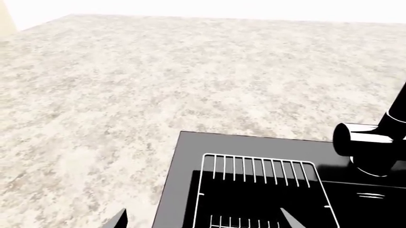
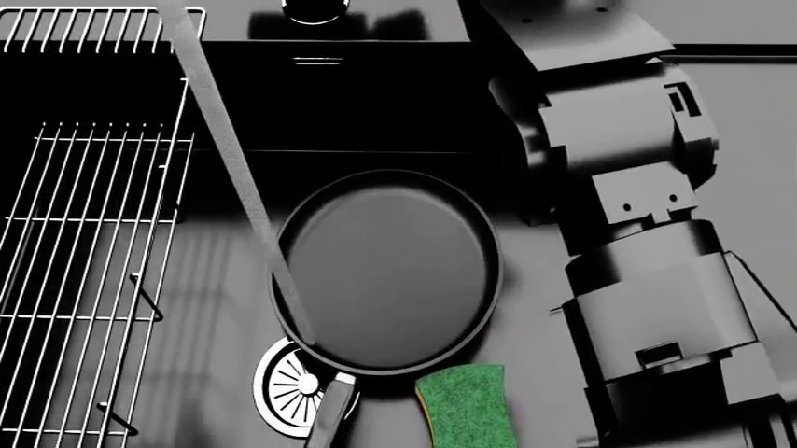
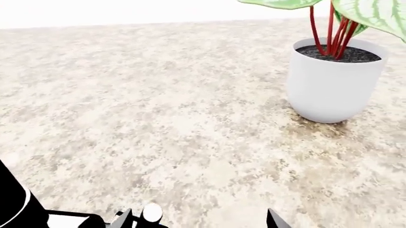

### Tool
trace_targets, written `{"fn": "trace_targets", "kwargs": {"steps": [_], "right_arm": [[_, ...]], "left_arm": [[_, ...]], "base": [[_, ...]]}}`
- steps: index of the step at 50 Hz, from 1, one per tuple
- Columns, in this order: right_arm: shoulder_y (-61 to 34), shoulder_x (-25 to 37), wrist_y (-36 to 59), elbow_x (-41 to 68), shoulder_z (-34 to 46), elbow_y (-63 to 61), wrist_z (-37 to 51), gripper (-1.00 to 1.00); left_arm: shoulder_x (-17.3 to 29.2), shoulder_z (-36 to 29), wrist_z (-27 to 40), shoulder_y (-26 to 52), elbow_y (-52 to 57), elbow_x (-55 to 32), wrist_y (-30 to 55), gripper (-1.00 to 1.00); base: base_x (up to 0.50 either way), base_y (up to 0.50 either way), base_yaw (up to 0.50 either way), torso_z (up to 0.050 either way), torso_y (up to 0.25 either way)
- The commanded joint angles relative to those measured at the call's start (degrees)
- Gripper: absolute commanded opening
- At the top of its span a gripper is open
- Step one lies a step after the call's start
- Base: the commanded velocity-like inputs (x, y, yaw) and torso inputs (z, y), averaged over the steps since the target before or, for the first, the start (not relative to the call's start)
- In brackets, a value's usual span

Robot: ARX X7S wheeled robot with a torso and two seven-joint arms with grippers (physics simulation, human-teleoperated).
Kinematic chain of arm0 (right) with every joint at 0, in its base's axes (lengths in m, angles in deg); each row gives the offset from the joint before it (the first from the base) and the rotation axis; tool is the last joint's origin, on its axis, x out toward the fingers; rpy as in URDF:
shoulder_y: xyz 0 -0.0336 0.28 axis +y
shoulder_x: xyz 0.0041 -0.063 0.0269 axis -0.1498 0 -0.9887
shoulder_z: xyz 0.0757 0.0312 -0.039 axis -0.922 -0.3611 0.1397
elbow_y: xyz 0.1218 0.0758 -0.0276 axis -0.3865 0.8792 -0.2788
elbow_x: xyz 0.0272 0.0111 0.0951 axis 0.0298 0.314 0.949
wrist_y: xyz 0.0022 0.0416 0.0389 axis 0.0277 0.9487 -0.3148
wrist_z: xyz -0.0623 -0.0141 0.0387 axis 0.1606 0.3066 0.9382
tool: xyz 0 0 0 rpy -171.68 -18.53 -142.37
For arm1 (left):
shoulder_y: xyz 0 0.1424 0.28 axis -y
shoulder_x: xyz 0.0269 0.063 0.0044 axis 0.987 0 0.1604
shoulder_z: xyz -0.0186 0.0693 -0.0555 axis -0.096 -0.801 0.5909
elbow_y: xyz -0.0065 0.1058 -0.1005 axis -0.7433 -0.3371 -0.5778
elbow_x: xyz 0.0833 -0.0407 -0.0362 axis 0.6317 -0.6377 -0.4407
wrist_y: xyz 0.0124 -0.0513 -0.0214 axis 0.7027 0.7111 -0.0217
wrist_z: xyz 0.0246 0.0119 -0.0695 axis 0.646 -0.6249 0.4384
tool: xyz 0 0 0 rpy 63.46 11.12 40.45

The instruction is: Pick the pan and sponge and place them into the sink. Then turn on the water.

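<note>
Right gripper (image 3: 198,219) spread open over the counter, nothing between its fingertips, faucet handle just beside; left gripper (image 1: 203,221) likewise open and empty above the sink (image 2: 373,121). Pan (image 2: 388,271) and sponge (image 2: 468,407) lying in the basin, water (image 2: 230,168) streaming onto the pan. Risk: stray nudge of the handle cutting the flow.

You had the pan (image 2: 388,271) and sponge (image 2: 468,407) sitting in the sink (image 2: 373,103), water (image 2: 224,159) running onto the pan.
</note>
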Motion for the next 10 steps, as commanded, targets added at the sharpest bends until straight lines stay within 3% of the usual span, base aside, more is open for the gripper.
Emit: {"fn": "trace_targets", "kwargs": {"steps": [1, 10], "right_arm": [[1.3, 1.6, 1.3, -0.5, -1.2, -2.3, 1.2, 1.00], [1.9, 2.2, 1.9, 0.1, -1.4, -3.6, 1.8, 1.00]], "left_arm": [[-0.4, 0.6, -0.8, 0.0, -0.6, 0.3, -0.4, 1.00], [-0.4, 0.4, 0.0, 1.0, -0.6, -0.5, 0.2, 1.00]], "base": [[0.00, 0.00, 0.00, 0.000, 0.000], [0.00, 0.00, 0.00, 0.000, 0.000]]}}
